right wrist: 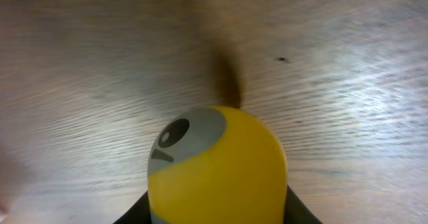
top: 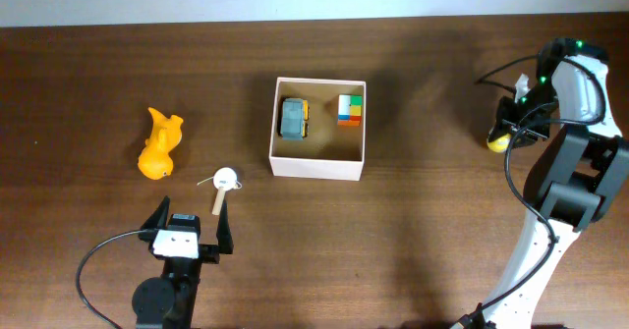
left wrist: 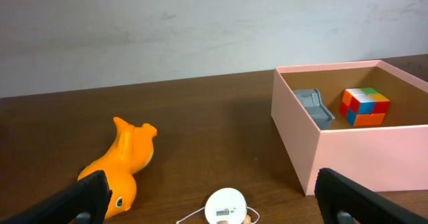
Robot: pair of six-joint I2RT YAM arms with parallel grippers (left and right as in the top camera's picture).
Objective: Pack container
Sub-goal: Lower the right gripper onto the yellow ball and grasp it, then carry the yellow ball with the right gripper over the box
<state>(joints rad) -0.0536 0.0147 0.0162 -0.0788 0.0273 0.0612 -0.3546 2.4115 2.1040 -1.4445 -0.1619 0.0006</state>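
Note:
The container is a square pink-walled box at the table's middle; it holds a grey toy and a multicoloured cube. It also shows in the left wrist view, with the cube inside. My left gripper is open near the front edge, with a small white disc on a wooden stick just ahead of it. An orange toy animal lies to the left. My right gripper is at the far right, shut on a yellow and grey egg-shaped toy.
The dark wooden table carries everything. The right arm and its cables reach in from the front edge. A pale wall runs behind the table in the left wrist view.

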